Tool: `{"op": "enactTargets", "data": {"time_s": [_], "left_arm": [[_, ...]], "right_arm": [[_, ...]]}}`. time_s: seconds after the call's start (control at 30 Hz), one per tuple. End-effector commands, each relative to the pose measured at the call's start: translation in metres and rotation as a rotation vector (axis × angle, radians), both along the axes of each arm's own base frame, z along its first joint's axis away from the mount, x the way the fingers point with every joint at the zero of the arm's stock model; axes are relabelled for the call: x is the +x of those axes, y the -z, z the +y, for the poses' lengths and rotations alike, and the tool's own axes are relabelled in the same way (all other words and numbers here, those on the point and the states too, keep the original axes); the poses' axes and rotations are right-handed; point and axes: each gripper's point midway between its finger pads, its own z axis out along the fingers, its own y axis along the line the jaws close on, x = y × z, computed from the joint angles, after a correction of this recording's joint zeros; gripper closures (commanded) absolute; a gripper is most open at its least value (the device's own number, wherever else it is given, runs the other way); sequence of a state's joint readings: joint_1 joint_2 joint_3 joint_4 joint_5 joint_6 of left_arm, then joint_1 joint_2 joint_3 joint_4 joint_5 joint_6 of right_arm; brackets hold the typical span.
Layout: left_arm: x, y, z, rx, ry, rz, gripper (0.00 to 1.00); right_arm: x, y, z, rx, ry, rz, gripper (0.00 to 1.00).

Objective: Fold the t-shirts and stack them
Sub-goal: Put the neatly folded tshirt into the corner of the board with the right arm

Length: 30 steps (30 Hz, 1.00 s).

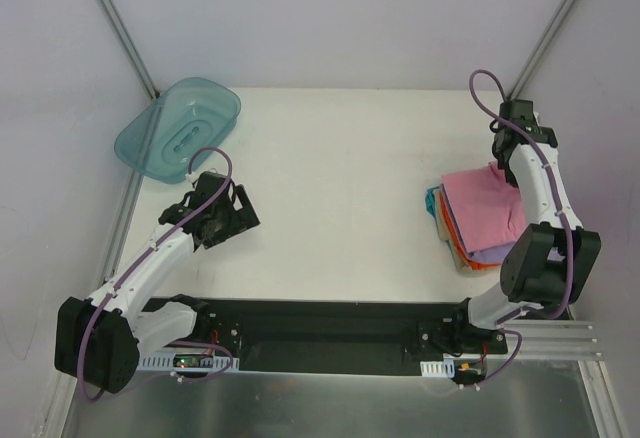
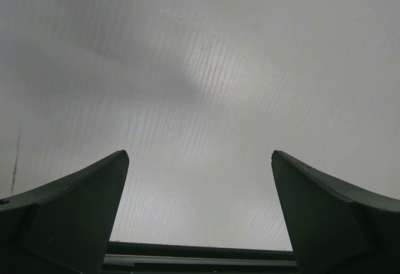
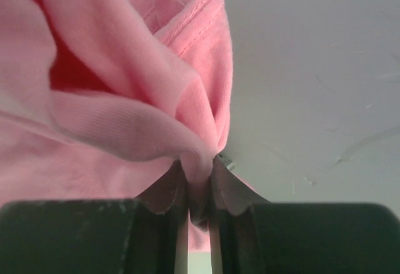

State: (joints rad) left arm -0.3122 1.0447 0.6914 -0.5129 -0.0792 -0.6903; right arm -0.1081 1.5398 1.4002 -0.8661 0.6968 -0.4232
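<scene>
Bubblegum-pink cloth t-shirt [image 1: 478, 206] lies folded on top of the pile of folded orange, teal and lavender tees [image 1: 447, 230] at the right side of the white table [image 1: 340, 178], so the stacking looks nearly done. The right gripper [image 1: 497, 161] sits at the shirt's far edge; in the wrist view its jaws are pressed together on a bunched fold of pink fabric [image 3: 125, 99], probably to steer that edge square over the pile before letting go. The left gripper [image 1: 232, 210] hangs well apart on the left, near the translucent teal plastic tub [image 1: 180, 128], jaws spread wide with nothing between them, likely parked out of the way of the placement.
</scene>
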Motion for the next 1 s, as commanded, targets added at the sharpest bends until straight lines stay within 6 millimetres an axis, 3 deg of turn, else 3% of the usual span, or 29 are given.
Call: {"op": "enactTargets", "data": {"time_s": [0.0,0.1,0.13,0.27,0.3,0.33,0.37,0.63,0.7,0.73,0.77,0.8,0.87,0.97], "left_arm": [[0.001,0.001,0.004,0.008,-0.001,0.001,0.01],[0.001,0.001,0.004,0.009,0.000,0.001,0.01],[0.001,0.001,0.004,0.010,-0.001,0.002,0.01],[0.001,0.000,0.003,0.007,0.004,-0.002,0.01],[0.001,0.000,0.003,0.007,0.004,-0.002,0.01],[0.001,0.000,0.003,0.005,0.005,-0.003,0.01],[0.001,0.000,0.003,0.004,0.004,-0.002,0.01],[0.001,-0.003,0.002,-0.004,0.007,-0.014,0.01],[0.001,-0.006,0.002,-0.007,0.005,-0.025,0.01],[0.001,-0.007,0.002,-0.011,0.005,-0.029,0.00],[0.004,-0.012,0.001,-0.015,0.007,-0.043,0.01],[0.006,-0.017,0.000,-0.021,0.006,-0.057,0.01],[0.011,-0.032,-0.005,-0.047,0.017,-0.094,0.01],[0.016,-0.055,-0.011,-0.094,0.011,-0.153,0.01]], "right_arm": [[0.007,0.004,-0.010,0.012,0.051,-0.050,0.96],[0.005,0.013,-0.008,0.057,0.071,-0.032,0.79],[0.005,0.015,-0.009,0.063,0.080,-0.027,0.67],[-0.002,0.010,-0.007,0.073,0.131,-0.021,0.50],[-0.003,0.008,-0.007,0.073,0.142,-0.025,0.38],[-0.003,0.004,-0.006,0.077,0.146,-0.039,0.13],[-0.005,0.002,-0.005,0.083,0.151,-0.047,0.01],[-0.010,-0.022,0.027,0.275,0.179,-0.308,0.03],[-0.006,-0.013,0.046,0.381,0.140,-0.365,0.03],[-0.009,-0.023,0.056,0.425,0.107,-0.430,0.03],[0.001,-0.026,0.071,0.508,0.057,-0.497,0.03],[-0.005,-0.011,0.081,0.555,0.045,-0.493,0.03],[-0.001,-0.028,0.105,0.652,-0.065,-0.618,0.03],[-0.009,-0.028,0.143,0.746,-0.220,-0.682,0.03]]}}
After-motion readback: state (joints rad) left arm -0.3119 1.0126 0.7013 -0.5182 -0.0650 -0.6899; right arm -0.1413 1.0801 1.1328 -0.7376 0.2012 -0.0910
